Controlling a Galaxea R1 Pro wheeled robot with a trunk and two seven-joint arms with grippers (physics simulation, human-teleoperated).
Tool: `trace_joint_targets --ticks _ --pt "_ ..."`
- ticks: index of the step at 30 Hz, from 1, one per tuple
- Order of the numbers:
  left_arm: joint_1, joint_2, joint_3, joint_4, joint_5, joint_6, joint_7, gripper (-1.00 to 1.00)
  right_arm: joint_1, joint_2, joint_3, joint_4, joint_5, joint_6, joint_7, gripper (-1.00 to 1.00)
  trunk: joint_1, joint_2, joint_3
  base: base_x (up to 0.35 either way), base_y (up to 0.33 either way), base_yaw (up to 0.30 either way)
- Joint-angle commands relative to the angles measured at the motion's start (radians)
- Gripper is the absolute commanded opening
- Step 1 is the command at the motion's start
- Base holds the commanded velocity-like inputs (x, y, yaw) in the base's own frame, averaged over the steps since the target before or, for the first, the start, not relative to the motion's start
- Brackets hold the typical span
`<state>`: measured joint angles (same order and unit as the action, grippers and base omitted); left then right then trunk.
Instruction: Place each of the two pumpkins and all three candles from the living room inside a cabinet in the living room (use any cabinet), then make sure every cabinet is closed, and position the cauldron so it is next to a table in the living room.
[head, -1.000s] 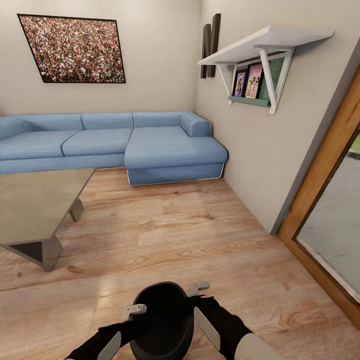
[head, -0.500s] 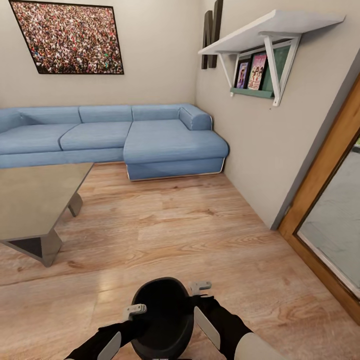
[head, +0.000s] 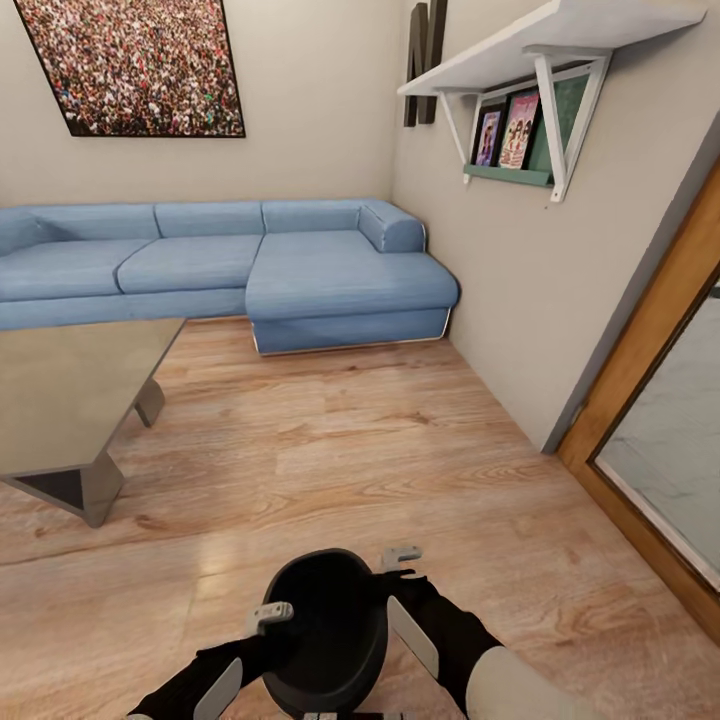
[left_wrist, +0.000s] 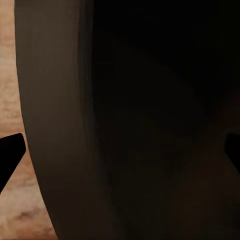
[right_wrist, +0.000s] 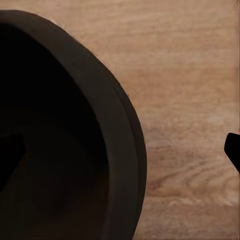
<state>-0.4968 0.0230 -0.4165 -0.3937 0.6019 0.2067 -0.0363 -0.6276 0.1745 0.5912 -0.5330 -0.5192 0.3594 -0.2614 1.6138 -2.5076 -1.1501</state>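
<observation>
Beyond the cauldron (head: 325, 630) — head view — table (head: 60, 400); wrists see floor (right_wrist: 190, 60).

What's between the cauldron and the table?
Only bare wood floor, going by the head view: the cauldron, carried between both grippers, sits apart from the table, nothing lying on the stretch between.

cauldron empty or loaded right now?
Empty as far as visible: the cauldron, between left gripper and right gripper, shows only dark interior; the bottom is too dark to confirm.
</observation>
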Motion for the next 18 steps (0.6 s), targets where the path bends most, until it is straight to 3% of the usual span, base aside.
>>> trace_joint_targets --ticks 1,8,15,18 --pt "0.001 -0.006 0.002 0.024 -0.004 0.002 0.0 1.0 -0.006 0.0 0.004 0.0 -0.008 0.0 -0.008 1.0 0.001 0.0 -0.001 0.0 0.0 0.0" --pt "0.001 -0.006 0.002 0.024 -0.004 0.002 0.001 1.0 -0.014 0.0 0.004 0.0 -0.007 -0.003 -0.007 1.0 0.001 0.0 -0.001 0.0 0.0 0.0" --pt "0.001 -0.006 0.002 0.024 -0.004 0.002 0.001 1.0 -0.015 0.0 0.004 0.002 -0.009 -0.003 -0.007 1.0 0.004 -0.002 -0.028 0.0 0.0 0.0" --pt "0.001 -0.006 0.002 0.024 -0.004 0.002 0.001 1.0 -0.015 0.0 0.004 0.01 -0.01 -0.003 -0.007 1.0 0.004 -0.002 -0.028 0.0 0.0 0.0"
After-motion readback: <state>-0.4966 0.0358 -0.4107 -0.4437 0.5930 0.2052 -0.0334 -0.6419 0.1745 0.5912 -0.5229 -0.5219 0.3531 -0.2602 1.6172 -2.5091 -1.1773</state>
